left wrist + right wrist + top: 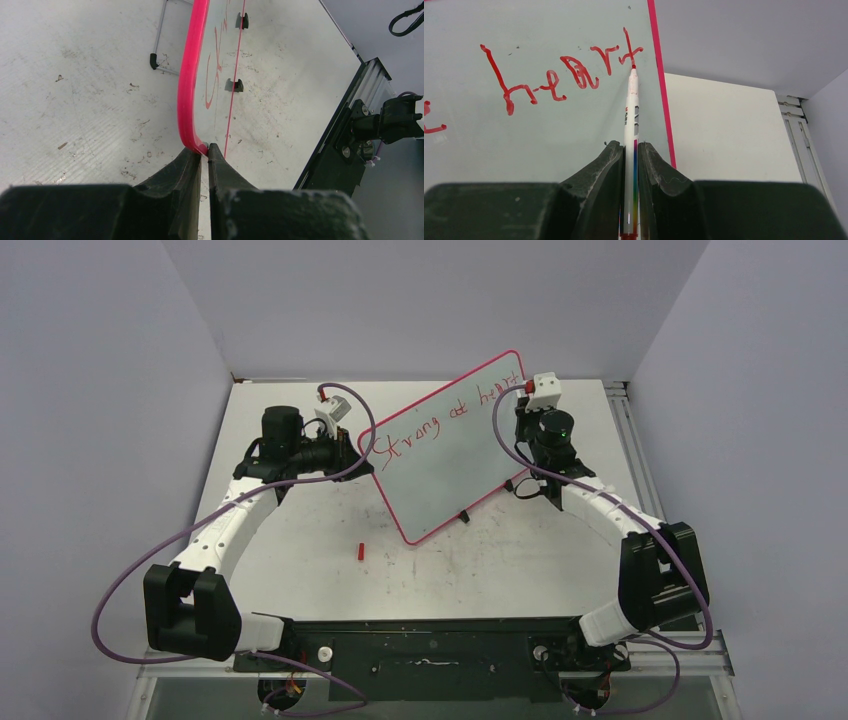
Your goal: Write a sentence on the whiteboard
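The whiteboard (440,465) with its pink-red rim stands tilted at mid table. The red sentence (440,412) reads "Strong at heart" in one line. My left gripper (352,447) is shut on the board's left corner; in the left wrist view the gripper (205,148) pinches the rim (187,75) between its tips. My right gripper (527,408) is shut on a white marker (630,115). The marker's red tip touches the board (549,130) at the foot of the last "t" of "heart" (564,75), close to the right rim.
A small red marker cap (360,550) lies on the scuffed tabletop in front of the board. The board's black foot (465,517) rests on the table, and a wire stand leg (159,42) shows behind it. Grey walls close in on three sides.
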